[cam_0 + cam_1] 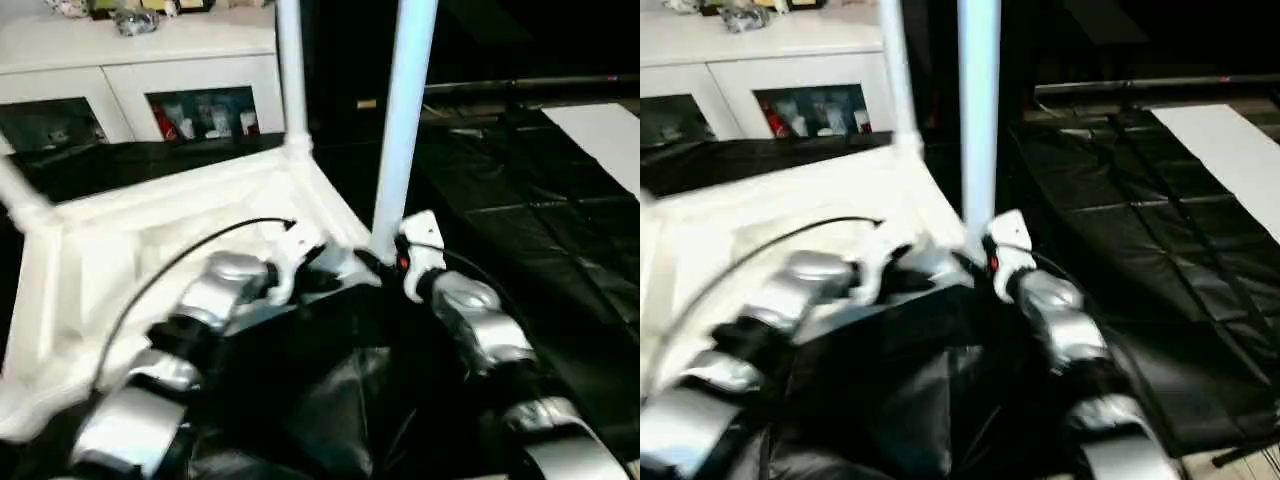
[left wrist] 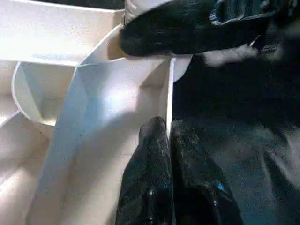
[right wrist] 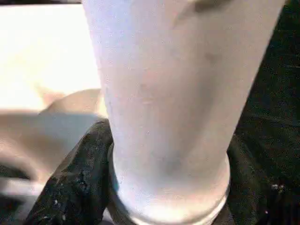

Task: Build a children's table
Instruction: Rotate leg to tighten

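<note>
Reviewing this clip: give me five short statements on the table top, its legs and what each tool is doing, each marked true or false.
1. The white plastic table top lies with its ribbed underside facing up. True.
2. The right tool grips the near long white tube leg close to its base. True.
3. The near leg lies flat on the black floor mat. False: it stands upright at the top's near corner.
4. The left tool hangs open above the mat. False: its black fingers are pressed together on the top's thin edge wall.
5. A second white tube leg stands upright in the far corner socket. True.
</note>
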Robot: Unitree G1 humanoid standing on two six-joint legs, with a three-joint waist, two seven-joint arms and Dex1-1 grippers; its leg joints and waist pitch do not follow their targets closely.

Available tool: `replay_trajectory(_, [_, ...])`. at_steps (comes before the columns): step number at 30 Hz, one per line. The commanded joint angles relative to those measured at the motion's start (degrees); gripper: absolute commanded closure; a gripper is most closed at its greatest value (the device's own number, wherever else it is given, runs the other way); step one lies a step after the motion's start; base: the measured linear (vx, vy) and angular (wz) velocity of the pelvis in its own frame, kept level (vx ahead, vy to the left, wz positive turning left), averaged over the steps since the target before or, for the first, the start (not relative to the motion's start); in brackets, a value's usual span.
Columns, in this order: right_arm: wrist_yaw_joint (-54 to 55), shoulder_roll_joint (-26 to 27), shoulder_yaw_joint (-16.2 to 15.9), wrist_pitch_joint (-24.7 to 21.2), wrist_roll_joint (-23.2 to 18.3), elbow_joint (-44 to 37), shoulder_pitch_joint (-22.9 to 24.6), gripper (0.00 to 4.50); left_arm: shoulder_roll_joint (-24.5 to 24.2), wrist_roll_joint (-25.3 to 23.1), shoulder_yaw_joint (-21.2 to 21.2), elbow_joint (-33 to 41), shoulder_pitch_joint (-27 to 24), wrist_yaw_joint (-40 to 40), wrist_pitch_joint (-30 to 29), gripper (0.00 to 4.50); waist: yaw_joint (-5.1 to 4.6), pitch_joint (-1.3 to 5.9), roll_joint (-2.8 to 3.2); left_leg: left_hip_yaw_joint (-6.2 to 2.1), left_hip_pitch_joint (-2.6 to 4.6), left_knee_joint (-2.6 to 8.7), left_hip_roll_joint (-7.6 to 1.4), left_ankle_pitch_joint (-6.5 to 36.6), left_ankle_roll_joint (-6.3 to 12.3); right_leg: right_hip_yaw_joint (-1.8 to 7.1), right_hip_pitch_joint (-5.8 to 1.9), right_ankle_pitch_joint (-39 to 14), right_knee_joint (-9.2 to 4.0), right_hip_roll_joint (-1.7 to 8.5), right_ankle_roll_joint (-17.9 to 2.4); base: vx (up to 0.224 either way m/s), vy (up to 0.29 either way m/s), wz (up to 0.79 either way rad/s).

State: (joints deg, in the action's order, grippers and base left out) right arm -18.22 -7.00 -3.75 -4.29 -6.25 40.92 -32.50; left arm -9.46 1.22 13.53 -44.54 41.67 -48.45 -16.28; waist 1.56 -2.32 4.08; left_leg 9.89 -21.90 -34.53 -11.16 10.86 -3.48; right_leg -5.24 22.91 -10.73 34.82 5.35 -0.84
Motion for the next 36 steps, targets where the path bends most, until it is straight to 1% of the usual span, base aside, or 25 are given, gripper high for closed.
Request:
replay_trajectory(1, [10.6, 0.7, 3.7, -1.2, 0.4, 5.1, -0.9, 1.75, 0.8, -1.6, -2.3, -2.6, 0.7, 8.0, -1.7, 4.5, -0.34, 3.54, -0.77, -0.25, 0.84, 4.02, -1.39, 10.0, 2.17, 2.59, -2.89, -12.6, -4.77, 2.92, -12.0, 0.0, 0.0, 0.0])
replay_trajectory(2, [12.6, 1.0, 3.6, -1.6, 0.9, 5.6, -1.4, 1.75, 1.6, -1.7, -2.2, -2.6, 0.8, 9.0, -2.0, 4.5, -0.26, 3.65, -0.77, -0.3, 0.75, 3.99, -1.38, 9.0, 2.47, 2.56, -3.08, -11.5, -4.62, 2.99, -12.2, 0.0, 0.0, 0.0])
replay_trajectory(3, [13.7, 1.2, 3.8, -1.9, 1.0, 6.0, -1.9, 1.75, 2.4, -1.9, -2.0, -2.5, 0.9, 9.9, -2.0, 4.5, -0.22, 3.67, -1.16, -0.17, 0.69, 3.9, -1.36, 8.6, 2.89, 2.58, -3.06, -11.0, -4.71, 2.94, -12.2, 0.0, 0.0, 0.0])
replay_trajectory(4, [14.2, 1.3, 3.9, -2.0, 1.0, 6.2, -2.1, 1.75, 2.7, -2.0, -1.9, -2.4, 0.9, 10.3, -2.0, 4.5, -0.15, 3.75, -1.05, -0.21, 0.61, 3.81, -1.33, 8.0, 3.18, 2.58, -3.17, -10.2, -4.46, 2.97, -12.4, 0.0, 0.0, 0.0])
replay_trajectory(5, [15.2, 1.8, 4.5, -1.4, 1.2, 6.8, -2.5, 1.75, 3.3, -2.2, -1.7, -2.5, 1.0, 10.3, -1.8, 4.5, -0.03, 3.89, -1.1, -0.17, 0.35, 3.64, -1.29, 6.1, 4.49, 2.6, -3.32, -7.2, -4.15, 3.0, -12.8, 0.0, 0.0, 0.0])
replay_trajectory(6, [15.1, 1.9, 4.6, -0.7, 1.8, 7.1, -2.8, 1.75, 3.9, -2.1, -1.5, -2.3, 1.0, 9.7, -1.9, 4.5, -0.03, 3.91, -1.15, -0.18, 0.27, 3.62, -1.28, 5.6, 4.81, 2.55, -3.41, -6.5, -4.05, 2.98, -13.0, 0.0, 0.0, 0.0])
replay_trajectory(7, [14.2, 1.9, 4.4, -0.2, 1.9, 7.0, -2.9, 1.75, 4.1, -1.9, -1.3, -2.0, 0.8, 8.8, -1.8, 4.5, -0.04, 3.98, -0.93, -0.14, 0.36, 3.54, -1.3, 5.3, 5.41, 2.53, -3.34, -5.2, -4.01, 2.92, -13.3, 0.0, 0.0, 0.0])
replay_trajectory(8, [10.8, 1.9, 4.2, 0.9, 1.6, 6.1, -2.7, 1.4, 4.1, -1.8, -0.5, -1.1, 0.5, 6.4, -1.7, 4.5, -0.08, 3.99, -0.75, -0.15, 0.36, 3.5, -1.28, 5.6, 6.0, 2.5, -3.43, -4.4, -3.94, 2.93, -13.6, 0.0, 0.0, 0.0])
replay_trajectory(9, [9.7, 1.8, 3.9, 1.4, 1.6, 5.7, -2.5, 1.2, 3.9, -1.6, -0.1, -0.8, 0.3, 5.3, -1.3, 4.5, -0.11, 3.97, -0.83, -0.16, 0.33, 3.53, -1.3, 5.6, 6.2, 2.49, -3.48, -4.2, -3.95, 2.94, -13.7, 0.0, 0.0, 0.0])
replay_trajectory(10, [9.7, 1.8, 3.9, 1.4, 1.6, 5.7, -2.5, 1.06, 3.9, -1.6, -0.1, -0.8, 0.3, 5.3, -1.3, 4.5, -0.13, 3.95, -0.69, -0.16, 0.39, 3.53, -1.3, 5.9, 6.36, 2.46, -3.44, -4.2, -3.98, 2.92, -13.8, 0.0, 0.0, 0.0])
replay_trajectory(11, [7.5, 1.8, 3.9, 2.0, 0.8, 4.3, -1.9, 1.03, 3.5, -1.0, 0.5, 0.0, -0.1, 2.6, -1.2, 4.5, -0.17, 3.93, -0.56, -0.15, 0.47, 3.55, -1.38, 6.6, 6.53, 2.46, -3.49, -4.3, -4.11, 2.96, -14.0, 0.0, 0.0, 0.0])
replay_trajectory(13, [6.4, 1.4, 3.3, 1.8, 0.9, 3.6, -1.5, 0.96, 3.1, -0.9, 0.9, 0.4, -0.3, 1.1, -0.7, 4.5, -0.17, 3.98, -0.66, -0.14, 0.36, 3.51, -1.35, 6.2, 6.82, 2.48, -3.62, -3.7, -3.94, 2.98, -14.3, 0.0, 0.0, 0.0])
replay_trajectory(14, [6.2, 0.0, 1.2, 0.4, 2.5, 3.0, -1.3, 0.79, 2.3, -0.7, 1.6, 0.8, -0.5, -0.8, 0.1, 4.5, -0.16, 3.96, -0.61, -0.22, 0.41, 3.56, -1.42, 6.1, 6.83, 2.42, -3.63, -3.7, -3.95, 2.96, -14.4, 0.0, 0.0, 0.0])
replay_trajectory(15, [6.2, -0.3, 0.7, 0.1, 3.0, 2.9, -1.3, 0.69, 2.1, -0.6, 1.7, 0.9, -0.5, -1.1, 0.4, 4.5, -0.14, 3.95, -0.6, -0.22, 0.43, 3.54, -1.41, 5.8, 6.77, 2.4, -3.62, -3.5, -3.89, 2.89, -14.4, 0.0, 0.0, 0.0])
replay_trajectory(18, [3.5, -2.2, -1.1, -1.3, 4.1, 1.5, -0.5, 0.69, 1.7, -0.2, 1.8, 2.0, -1.1, -2.7, 1.3, 4.5, -0.21, 3.89, -0.46, -0.18, 0.57, 3.6, -1.44, 6.9, 6.37, 2.42, -3.59, -4.3, -4.01, 2.88, -14.6, 0.0, 0.0, 0.0])
replay_trajectory(21, [0.2, -4.3, -2.8, -2.4, 5.6, -0.3, 1.0, 0.69, 1.2, 0.3, 1.9, 3.4, -2.0, -4.8, 2.9, 4.5, -0.2, 3.88, -0.64, -0.17, 0.47, 3.61, -1.46, 7.3, 6.28, 2.49, -3.69, -4.9, -4.03, 2.92, -14.2, 0.0, 0.0, 0.0])
replay_trajectory(23, [-1.7, -6.1, -3.8, -3.1, 7.5, -1.7, 2.4, 0.69, 0.7, 0.9, 2.0, 4.9, -3.1, -7.5, 4.7, 4.5, -0.34, 3.77, -0.39, -0.16, 0.5, 3.63, -1.49, 7.8, 6.08, 2.51, -3.58, -6.2, -4.17, 2.88, -13.8, 0.0, 0.0, 0.0])
replay_trajectory(24, [-1.7, -6.2, -3.9, -3.1, 7.7, -1.8, 2.5, 0.69, 0.6, 0.9, 2.0, 5.0, -3.2, -7.6, 4.7, 4.5, -0.35, 3.77, -0.59, -0.11, 0.52, 3.62, -1.47, 7.9, 6.12, 2.5, -3.59, -6.3, -4.34, 2.83, -13.6, 0.0, 0.0, 0.0])
replay_trajectory(25, [-1.9, -6.6, -4.1, -3.1, 8.1, -2.1, 2.9, 0.69, 0.5, 1.2, 1.9, 5.4, -3.5, -8.3, 4.5, 4.5, -0.44, 3.79, -0.61, -0.09, 0.48, 3.62, -1.44, 8.0, 6.2, 2.55, -3.59, -6.6, -4.27, 2.85, -13.6, 0.0, 0.0, 0.0])
replay_trajectory(28, [-2.0, -7.8, -4.7, -3.7, 8.6, -3.7, 4.0, 0.69, 0.3, 1.9, 1.4, 6.0, -3.8, -9.2, 5.0, 4.5, -0.51, 3.67, -0.32, -0.11, 0.58, 3.7, -1.38, 8.9, 5.73, 2.47, -3.45, -8.9, -4.57, 2.74, -13.0, 0.0, 0.0, 0.0])
replay_trajectory(29, [-2.2, -8.3, -5.1, -4.1, 8.7, -4.6, 4.6, 0.69, -0.1, 2.2, 1.3, 6.3, -4.1, -9.9, 5.6, 4.5, -0.6, 3.64, -0.57, -0.1, 0.55, 3.76, -1.38, 9.3, 5.5, 2.53, -3.42, -10.2, -4.68, 2.74, -12.5, 0.0, 0.0, 0.0])
replay_trajectory(30, [-2.2, -8.4, -5.2, -4.3, 8.6, -5.0, 4.8, 0.69, -0.2, 2.3, 1.3, 6.5, -4.3, -10.2, 5.9, 4.5, -0.5, 3.66, -0.25, -0.14, 0.59, 3.77, -1.37, 9.4, 5.41, 2.52, -3.42, -10.5, -4.69, 2.77, -12.3, 0.0, 0.0, 0.0])
replay_trajectory(34, [-2.4, -8.7, -5.7, -4.9, 8.5, -6.1, 5.6, 0.69, -0.9, 2.6, 1.5, 7.6, -5.1, -11.3, 5.7, 4.5, -0.7, 3.69, -0.12, -0.19, 0.51, 3.82, -1.46, 9.4, 5.26, 2.51, -3.34, -9.8, -4.63, 2.71, -12.4, 0.0, 0.0, 0.0])
replay_trajectory(35, [-2.9, -8.6, -6.1, -5.2, 8.9, -6.9, 6.0, 0.69, -1.2, 2.6, 1.5, 7.9, -5.4, -11.7, 5.8, 4.5, -0.76, 3.76, 0.19, -0.21, 0.48, 3.77, -1.45, 9.0, 5.3, 2.51, -3.35, -8.8, -4.58, 2.69, -12.5, 0.0, 0.0, 0.0])
replay_trajectory(36, [-3.0, -8.6, -6.3, -5.3, 9.2, -7.3, 6.2, 0.69, -1.3, 2.6, 1.5, 8.0, -5.5, -12.0, 5.9, 4.5, -0.8, 3.78, 0.07, -0.21, 0.42, 3.74, -1.43, 8.8, 5.36, 2.51, -3.4, -8.2, -4.5, 2.65, -12.5, 0.0, 0.0, 0.0])
